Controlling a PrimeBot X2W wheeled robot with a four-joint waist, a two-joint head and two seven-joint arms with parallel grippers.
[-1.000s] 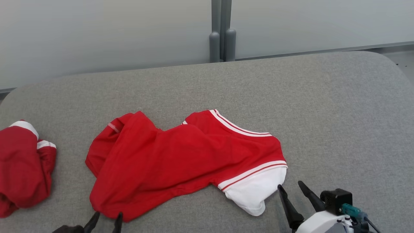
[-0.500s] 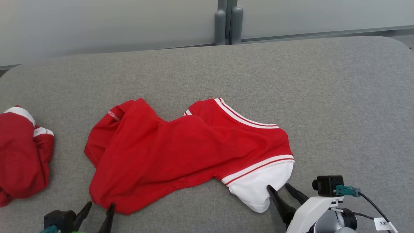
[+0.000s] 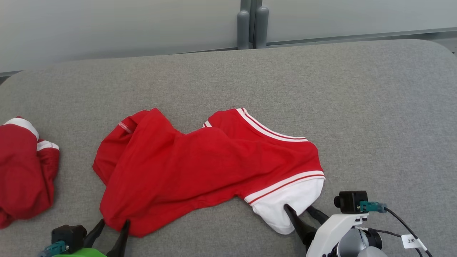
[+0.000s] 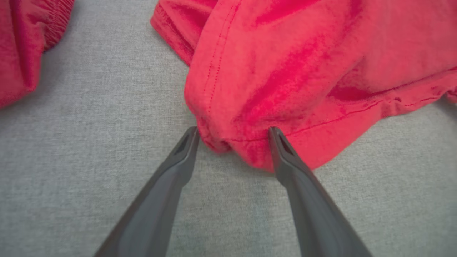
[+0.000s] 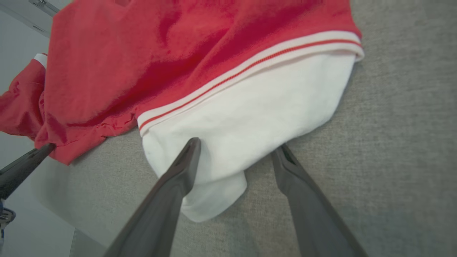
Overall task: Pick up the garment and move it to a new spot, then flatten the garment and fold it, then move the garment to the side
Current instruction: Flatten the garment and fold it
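Grey padded bench [image 3: 357, 107] spans the head view. The red garment [image 3: 200, 167] lies crumpled at centre, and a second red bundle [image 3: 25, 171] sits at the left edge. Lower left, the left claw [image 3: 114, 223] gapes at the red hem. Lower right, the right claw [image 3: 297, 207] gapes at the white sleeve [image 3: 285, 198].

Left wrist view: spread fingers [image 4: 171, 178] straddle the hem corner at mid-frame, grasping nothing.

Right wrist view: spread, released fingers flank the sleeve's end.

White cable tag [image 3: 411, 241], apparently reading "2"

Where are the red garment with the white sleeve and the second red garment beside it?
Red garment with white sleeve [image 3: 185, 171], head view, middle of its red body.
Second red garment [image 3: 25, 178], head view, its red middle.
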